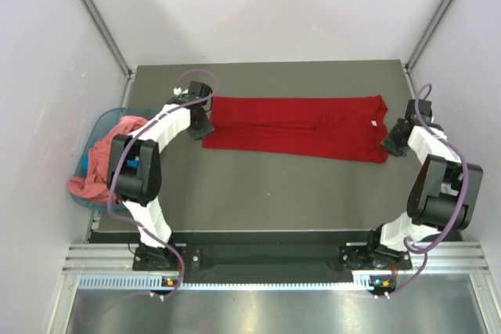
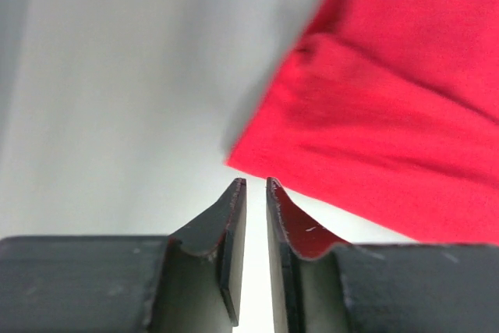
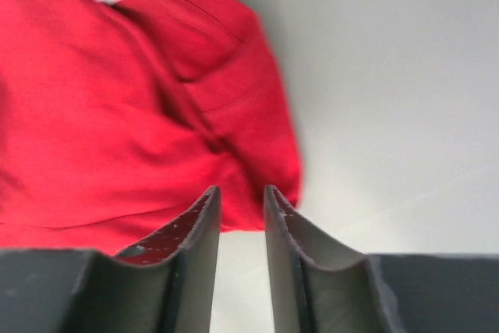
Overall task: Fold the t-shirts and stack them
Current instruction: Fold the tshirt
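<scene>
Spilling over the teal basket (image 1: 129,111), seemingly a salmon-pink t-shirt (image 1: 98,163).

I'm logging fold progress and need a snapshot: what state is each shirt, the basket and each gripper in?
red t-shirt: folded into a long strip, lying flat.
salmon-pink t-shirt: crumpled in the basket, spilling over its rim.
teal basket: upright, holding the pink shirt.
left gripper: slightly open, empty, at the red shirt's corner.
right gripper: slightly open, empty, at its other end.
</scene>
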`<act>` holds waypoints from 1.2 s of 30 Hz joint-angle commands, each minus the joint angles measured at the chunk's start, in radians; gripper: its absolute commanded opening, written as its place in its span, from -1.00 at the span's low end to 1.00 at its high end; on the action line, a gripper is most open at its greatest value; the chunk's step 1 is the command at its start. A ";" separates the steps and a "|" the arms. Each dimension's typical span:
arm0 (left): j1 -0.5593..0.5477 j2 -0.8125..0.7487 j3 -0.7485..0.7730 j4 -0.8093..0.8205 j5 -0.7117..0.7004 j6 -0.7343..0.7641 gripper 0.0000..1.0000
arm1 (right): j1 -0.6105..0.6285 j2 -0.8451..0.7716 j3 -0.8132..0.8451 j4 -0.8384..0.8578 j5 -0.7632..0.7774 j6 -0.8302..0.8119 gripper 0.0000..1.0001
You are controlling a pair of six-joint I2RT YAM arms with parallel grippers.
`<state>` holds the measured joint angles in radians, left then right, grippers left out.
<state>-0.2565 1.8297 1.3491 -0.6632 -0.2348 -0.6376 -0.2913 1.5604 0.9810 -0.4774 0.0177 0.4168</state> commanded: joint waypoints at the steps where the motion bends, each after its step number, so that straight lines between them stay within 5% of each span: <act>1: 0.002 -0.049 0.041 0.080 0.124 0.079 -0.53 | -0.002 -0.036 0.056 0.005 -0.094 0.094 -0.39; 9: 0.016 0.100 0.185 0.122 0.278 0.205 -0.51 | 0.112 0.026 0.094 0.045 -0.116 0.154 -0.08; 14: 0.020 0.189 0.251 0.009 0.244 0.194 -0.54 | 0.119 0.121 0.125 0.069 -0.081 0.174 -0.05; 25: 0.020 0.132 0.016 0.053 0.198 0.115 -0.56 | 0.115 0.208 0.143 0.074 0.086 0.067 -0.05; 36: 0.019 0.057 -0.062 0.027 0.178 0.105 -0.57 | 0.086 0.257 0.183 0.072 0.117 -0.010 -0.05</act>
<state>-0.2401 1.9285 1.3243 -0.5846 -0.0387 -0.5262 -0.1921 1.7927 1.1221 -0.4221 0.0963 0.4500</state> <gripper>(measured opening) 0.217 0.475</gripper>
